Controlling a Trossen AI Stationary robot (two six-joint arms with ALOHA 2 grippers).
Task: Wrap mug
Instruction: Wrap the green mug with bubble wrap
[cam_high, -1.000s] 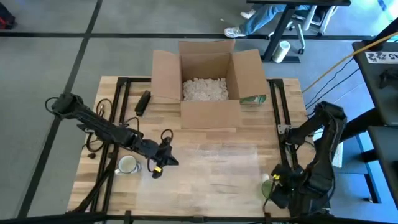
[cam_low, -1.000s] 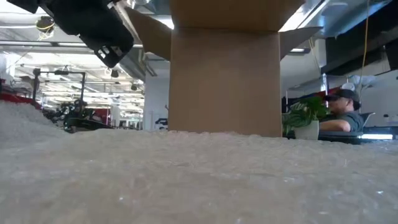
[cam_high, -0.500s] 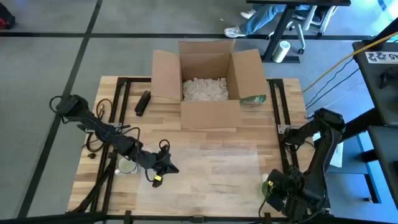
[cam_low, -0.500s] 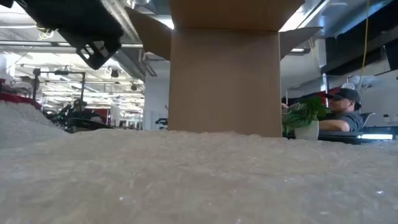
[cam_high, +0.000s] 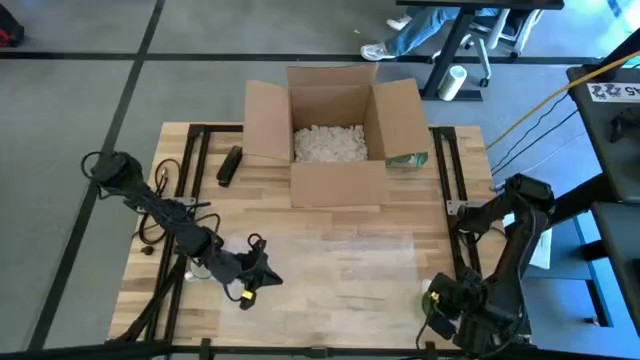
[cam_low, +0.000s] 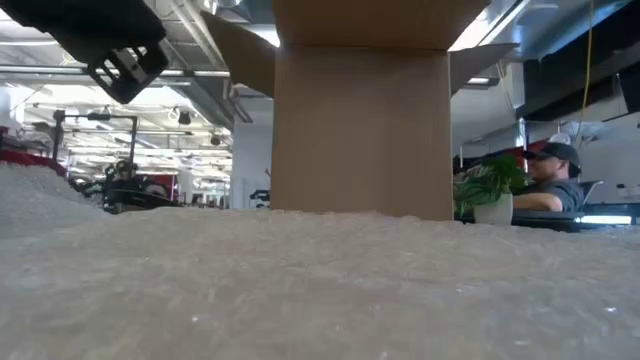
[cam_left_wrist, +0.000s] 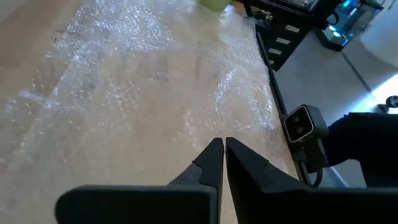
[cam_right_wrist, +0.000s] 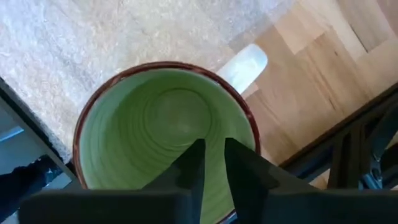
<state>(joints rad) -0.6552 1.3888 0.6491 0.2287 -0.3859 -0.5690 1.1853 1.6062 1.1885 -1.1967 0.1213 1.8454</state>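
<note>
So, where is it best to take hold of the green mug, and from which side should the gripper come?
By the rim, from straight above. The green mug stands upright with its mouth open, and its pale handle points out sideways over the wood. The right gripper hangs over the mouth, so one finger inside the wall and one outside looks simplest.

Open box (cam_high: 338, 135) at table's (cam_high: 330, 305) far middle, packing filler (cam_high: 329, 143) inside. Bubble wrap sheet (cam_high: 345, 265) on table in front of box. Left gripper (cam_high: 262, 272) at sheet's left edge. Mug (cam_right_wrist: 165, 137) at table's near right corner, on sheet's edge, right gripper (cam_right_wrist: 213, 163) directly above it. Person (cam_low: 552, 180) in room behind table.
</note>
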